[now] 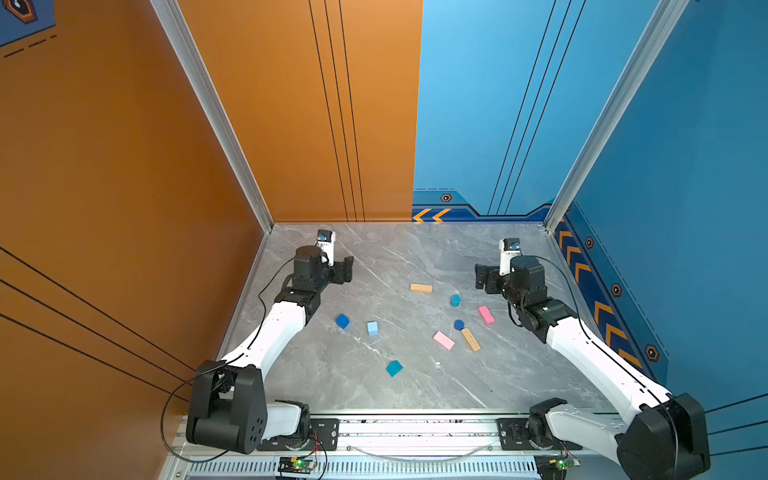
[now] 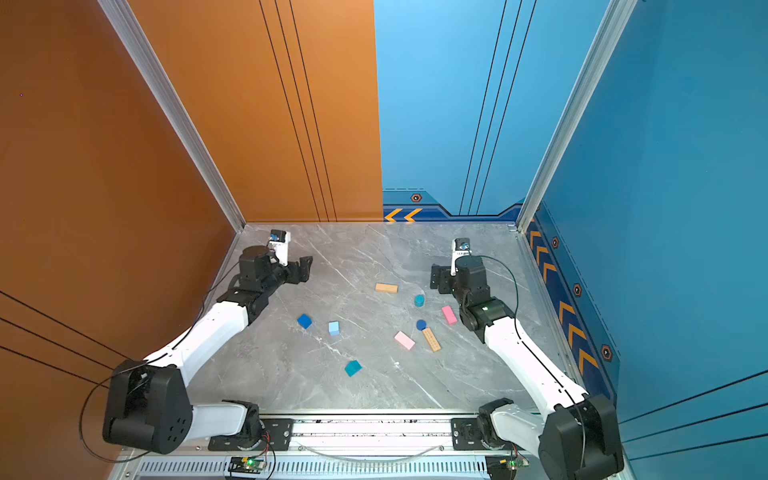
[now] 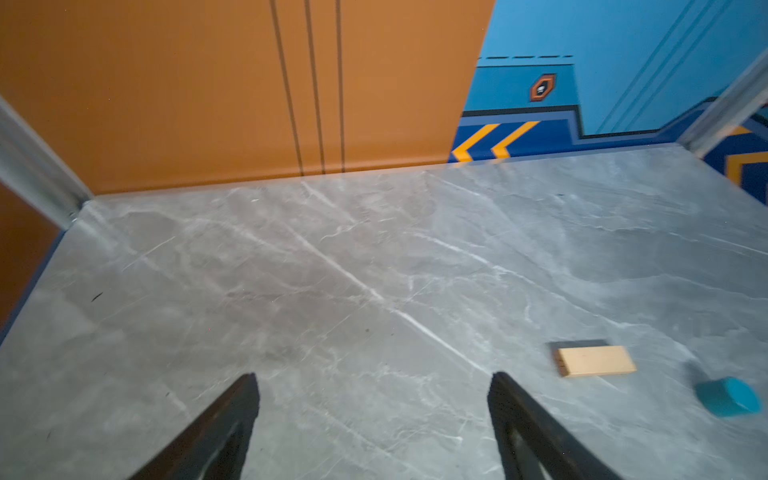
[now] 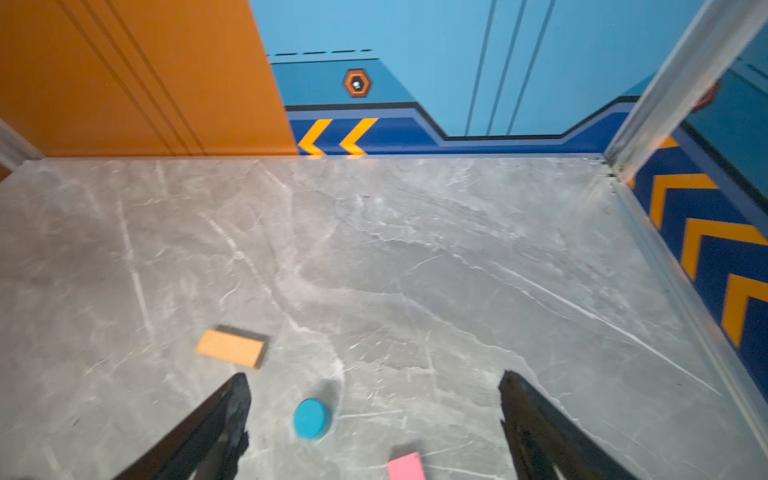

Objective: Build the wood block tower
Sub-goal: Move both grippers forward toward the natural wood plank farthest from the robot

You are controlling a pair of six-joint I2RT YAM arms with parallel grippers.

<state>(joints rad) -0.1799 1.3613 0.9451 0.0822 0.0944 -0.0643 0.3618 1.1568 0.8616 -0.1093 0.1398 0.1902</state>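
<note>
Because no block rests on another yet, we read the wood block tower as not begun. All nine painted pieces lie loose on the grey marbled surface (image 1: 332,386), seen from above in both top views. We take the surface's middle as a dial, with twelve at the back wall. The left hand (image 1: 345,269) hovers between ten and eleven o'clock and the right hand (image 1: 482,277) at two. Each is released, fingers spread wide with nothing between them, and only the left wrist view shows just bare surface in that gap. We judge they hang raised and empty so either can drop onto a first piece. At one o'clock the far tan bar (image 1: 421,287) lies flat on its broad face, likely a steady base. The teal cylinder (image 1: 455,300) stands near it at two. The far pink bar (image 1: 486,314) lies at three, close to the right arm. Around four, the dark-blue cylinder (image 1: 459,324) sits against the end of the near tan bar (image 1: 471,339), though we cannot tell if they touch. The near pink bar (image 1: 444,340) lies just beside them. At nine, the dark-blue cube (image 1: 342,321) and light-blue cube (image 1: 372,328) sit near each other but apart. The teal cube (image 1: 394,368) sits alone at six.
</note>
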